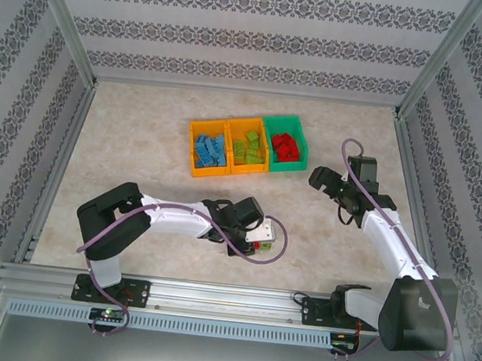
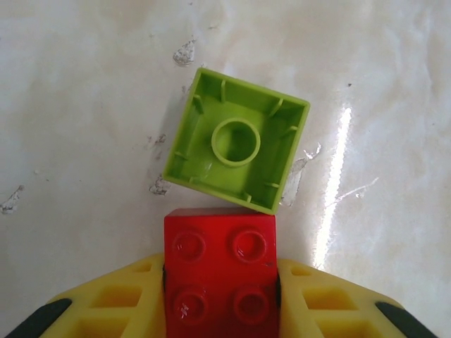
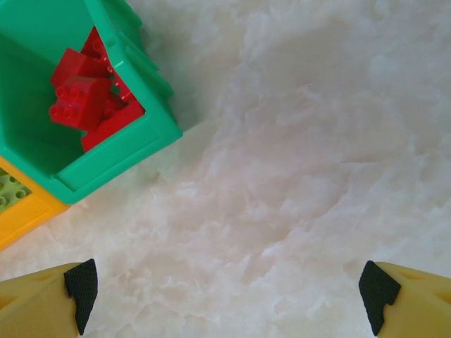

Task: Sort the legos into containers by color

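Sorting looks nearly done. In the upper middle of the top view, the left orange bin (image 1: 191, 149) holds blue bricks (image 1: 210, 149), the middle orange bin (image 1: 249, 122) lime bricks (image 1: 250, 148), and the green bin (image 1: 285, 118) red bricks (image 1: 286, 147). Two pieces seem left. A red brick (image 2: 220, 271) is gripped between the closed left fingers (image 2: 120, 303) at the bottom of the left wrist view. A lime brick (image 2: 236, 141) lies hollow side up just above it, touching or nearly so. The right fingers (image 3: 79, 285) stand wide open and empty beside the green bin. The surface (image 1: 142, 134) is pale, marbled and glossy, and patterned walls (image 1: 240, 32) and a metal frame (image 1: 210, 299) enclose it.
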